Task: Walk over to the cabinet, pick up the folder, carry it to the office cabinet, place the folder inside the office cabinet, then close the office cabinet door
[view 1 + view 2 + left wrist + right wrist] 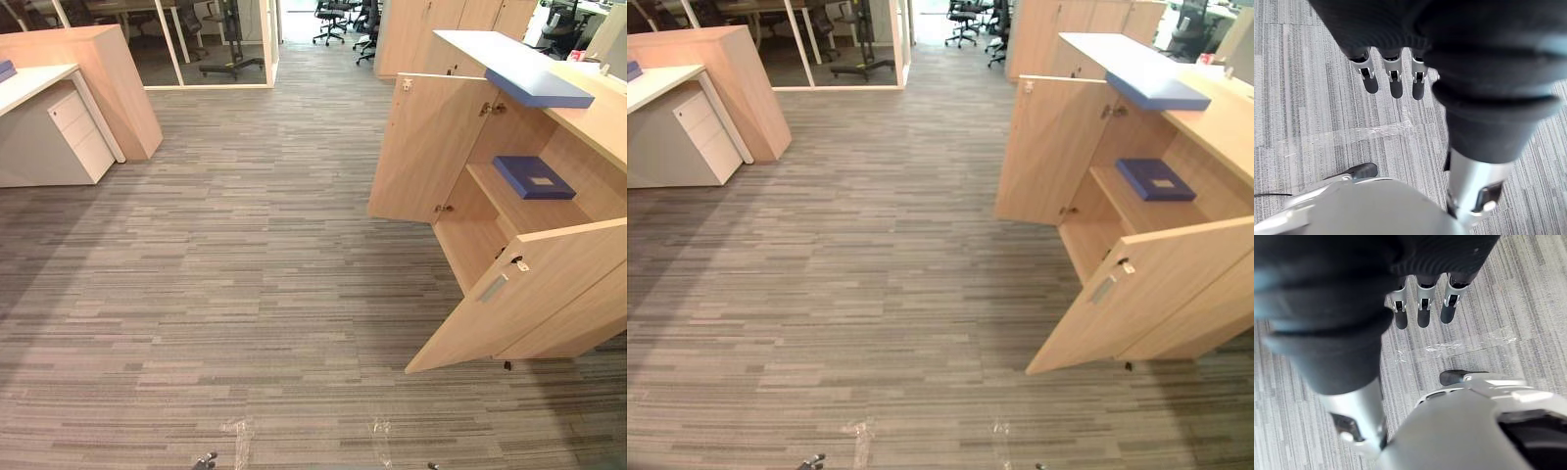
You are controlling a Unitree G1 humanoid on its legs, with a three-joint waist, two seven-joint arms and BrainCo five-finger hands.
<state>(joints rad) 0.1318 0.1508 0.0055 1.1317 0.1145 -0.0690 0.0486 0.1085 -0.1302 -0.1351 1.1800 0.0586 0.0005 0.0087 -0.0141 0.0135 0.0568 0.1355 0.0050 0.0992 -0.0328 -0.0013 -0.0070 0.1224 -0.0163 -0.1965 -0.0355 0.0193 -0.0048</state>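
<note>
The left hand (1396, 84) hangs with straight fingers over the carpet (245, 274), holding nothing, and the right hand (1423, 316) hangs the same way, empty. The office cabinet (470, 245) stands with its far door (426, 147) and near door (529, 294) swung wide. On its shelf (495, 196) the dark blue folder (534, 177) lies flat. The folder bears a small white label (542, 181) whose writing is too small to read. A paler blue slab (539, 86) lies on the cabinet's worktop (598, 127), overhanging the edge.

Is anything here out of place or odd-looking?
Yes: both doors of the office cabinet stand wide open, and a blue folder lying on its top juts past the edge.
</note>
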